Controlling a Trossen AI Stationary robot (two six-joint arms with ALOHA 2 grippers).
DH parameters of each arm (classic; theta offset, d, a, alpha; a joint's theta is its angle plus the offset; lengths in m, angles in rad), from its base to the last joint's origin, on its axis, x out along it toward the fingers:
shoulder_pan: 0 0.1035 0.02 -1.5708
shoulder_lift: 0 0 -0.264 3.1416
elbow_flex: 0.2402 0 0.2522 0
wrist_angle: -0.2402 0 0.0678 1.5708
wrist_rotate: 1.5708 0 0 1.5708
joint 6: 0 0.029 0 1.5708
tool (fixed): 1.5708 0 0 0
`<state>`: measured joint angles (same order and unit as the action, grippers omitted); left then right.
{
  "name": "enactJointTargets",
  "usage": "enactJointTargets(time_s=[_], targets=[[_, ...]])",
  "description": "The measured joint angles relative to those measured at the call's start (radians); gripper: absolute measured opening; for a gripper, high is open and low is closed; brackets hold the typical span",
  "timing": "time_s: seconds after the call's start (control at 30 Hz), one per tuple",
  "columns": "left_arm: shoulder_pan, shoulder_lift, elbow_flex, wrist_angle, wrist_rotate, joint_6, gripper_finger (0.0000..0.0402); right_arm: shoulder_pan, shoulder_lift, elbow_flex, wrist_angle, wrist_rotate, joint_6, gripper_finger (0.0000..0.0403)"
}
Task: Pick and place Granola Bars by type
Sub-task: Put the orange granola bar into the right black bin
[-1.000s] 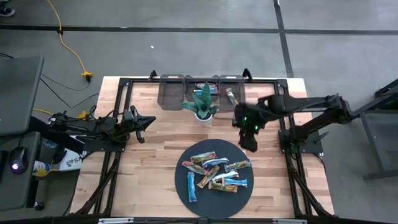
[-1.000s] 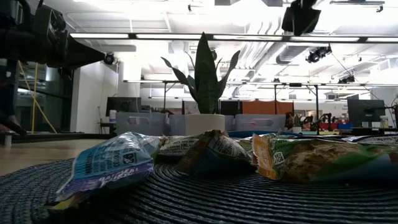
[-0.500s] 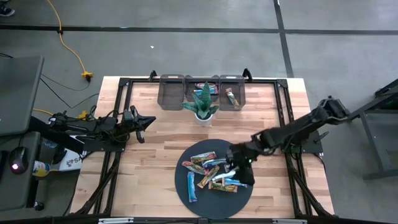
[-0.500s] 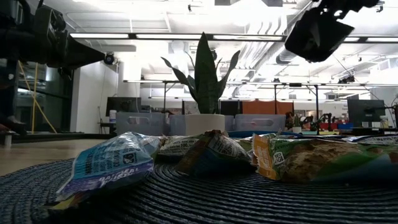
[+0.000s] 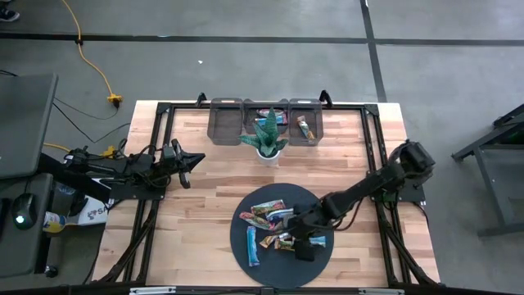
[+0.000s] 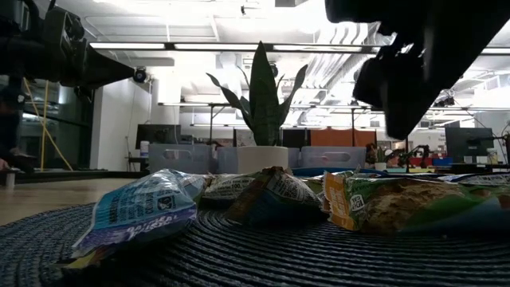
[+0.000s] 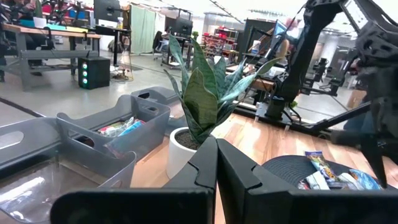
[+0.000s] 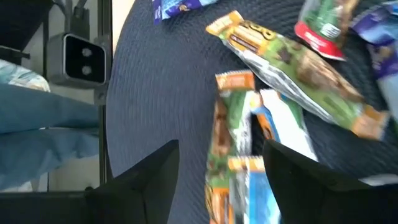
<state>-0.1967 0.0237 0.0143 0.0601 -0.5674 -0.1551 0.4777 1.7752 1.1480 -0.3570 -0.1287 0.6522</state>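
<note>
Several granola bars [image 5: 278, 227] in blue, green, orange and white wrappers lie in a loose pile on a dark round mat [image 5: 246, 213]. My right gripper [image 5: 304, 248] hangs open over the pile's near right part, slanting down. In the right wrist view its fingers [image 8: 143, 183] stand on either side of a green-and-orange bar [image 8: 233, 130] without touching it. In the low view it hangs dark above the bars [image 6: 271, 195]. My left gripper [image 5: 193, 160] waits shut at the table's left side, pointing level.
Three clear bins [image 5: 225, 121] stand at the far edge; the middle [image 5: 275, 115] and right [image 5: 304, 127] ones hold bars. A potted spiky plant [image 5: 264, 139] stands in front of them. Bare wood lies left of the mat.
My right gripper has swung from beside the plant, near the far bins, toward the near edge and down over the bars on the mat. It has stayed open. The bars have not moved.
</note>
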Motion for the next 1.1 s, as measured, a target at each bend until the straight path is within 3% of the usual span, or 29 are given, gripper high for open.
enactJointTargets(time_s=[0.4, 0.9, 1.1], targets=[[0.000, 0.000, 0.000, 0.000, 0.000, 0.000, 0.0001, 0.020, 0.154, 0.102, -0.017, 0.030, 0.015, 0.0216], [0.000, 0.000, 0.000, 0.000, 0.000, 0.000, 0.0001, 0.028, 0.181, 0.098, -0.053, 0.097, 0.028, 0.0216], [0.000, 0.000, 0.000, 0.000, 0.000, 0.000, 0.0001, 0.029, 0.213, 0.100, -0.041, 0.078, 0.021, 0.0216]])
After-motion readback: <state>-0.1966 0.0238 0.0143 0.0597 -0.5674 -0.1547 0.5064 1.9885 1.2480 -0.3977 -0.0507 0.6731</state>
